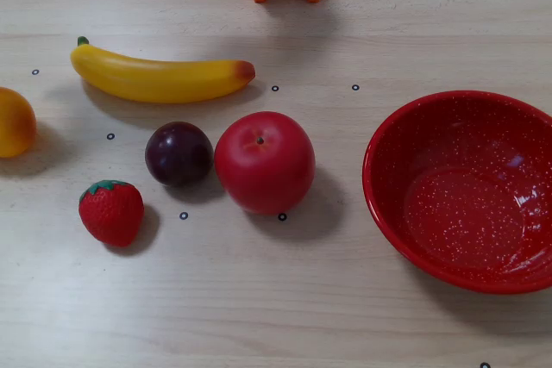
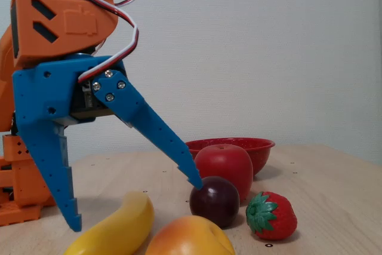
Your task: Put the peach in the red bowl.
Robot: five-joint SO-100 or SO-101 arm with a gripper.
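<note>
Tabletop (image 2: 334, 177), peach (image 2: 190, 237) below open claw (image 2: 137, 207)

In the overhead view, the round yellow-orange toy peach (image 1: 15, 122) sits at the far left edge of the pale wooden table (image 1: 285, 299), well apart from the wide speckled red bowl (image 1: 388, 204) at the far right. Between them, the long yellow plastic banana (image 1: 159, 77) lies toward the top, with the dark purple plum (image 1: 178, 153) below it, just beside the big red apple (image 1: 264, 162) on its right. The red toy strawberry (image 1: 112, 211) rests below and left of the plum.
</note>
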